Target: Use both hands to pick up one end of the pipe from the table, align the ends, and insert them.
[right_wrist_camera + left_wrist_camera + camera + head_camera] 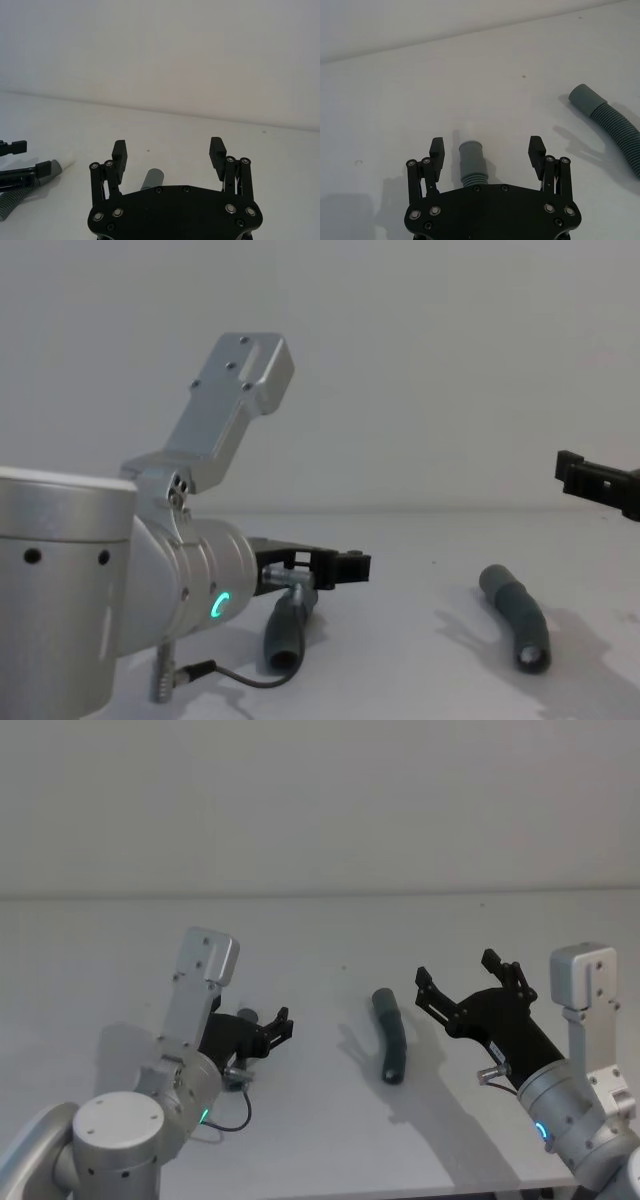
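2 short dark grey ribbed hose pieces lie apart on the white worktop (pixel 300 940), and neither is gripped. My left hand (pixel 487 144) sits low over the first hose piece (pixel 471 161). Its fingers are spread wide on either side of the smooth cuff without touching it. In the right wrist view, that piece ends in a narrow white tip (pixel 67 162) poking out past the left fingers.

The second hose piece (pixel 390 1035) lies bent near the middle of the worktop, between the 2 hands, with its smooth wider socket end (pixel 585 97) lying bare. My right hand (pixel 456 967) hovers above the worktop just beside this piece, fingers spread too and holding nothing.

I judge the task barely begun, with 0 steps done. What is left is to close a hand on each piece, lift, line the white tip up with the socket end, and push them together.
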Controlling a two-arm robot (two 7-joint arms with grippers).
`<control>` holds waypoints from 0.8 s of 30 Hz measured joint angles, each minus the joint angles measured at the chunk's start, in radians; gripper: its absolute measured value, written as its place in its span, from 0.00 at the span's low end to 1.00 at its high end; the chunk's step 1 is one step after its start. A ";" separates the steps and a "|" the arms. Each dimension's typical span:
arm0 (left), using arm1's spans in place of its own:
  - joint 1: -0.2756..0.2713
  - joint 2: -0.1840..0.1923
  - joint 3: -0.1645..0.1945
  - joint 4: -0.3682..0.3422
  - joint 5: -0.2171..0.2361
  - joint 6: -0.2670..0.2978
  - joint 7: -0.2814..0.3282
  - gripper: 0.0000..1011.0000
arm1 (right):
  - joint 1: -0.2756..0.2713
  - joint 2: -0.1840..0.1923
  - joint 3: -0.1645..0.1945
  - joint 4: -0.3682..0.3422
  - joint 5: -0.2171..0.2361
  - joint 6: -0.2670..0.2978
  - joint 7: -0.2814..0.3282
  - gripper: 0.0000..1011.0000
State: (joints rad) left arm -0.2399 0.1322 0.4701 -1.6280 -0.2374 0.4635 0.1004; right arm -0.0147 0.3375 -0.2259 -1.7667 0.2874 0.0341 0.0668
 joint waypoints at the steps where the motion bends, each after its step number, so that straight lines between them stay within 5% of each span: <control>1: -0.001 -0.002 -0.002 0.002 -0.002 0.002 -0.001 0.99 | 0.000 0.000 0.000 0.000 0.000 0.000 0.000 0.99; 24: -0.041 -0.022 -0.007 0.027 -0.005 0.124 -0.022 0.99 | 0.000 0.000 0.000 0.000 0.000 0.000 0.000 0.99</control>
State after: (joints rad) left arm -0.2807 0.1103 0.4628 -1.6006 -0.2422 0.5877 0.0784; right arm -0.0147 0.3375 -0.2259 -1.7668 0.2874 0.0340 0.0668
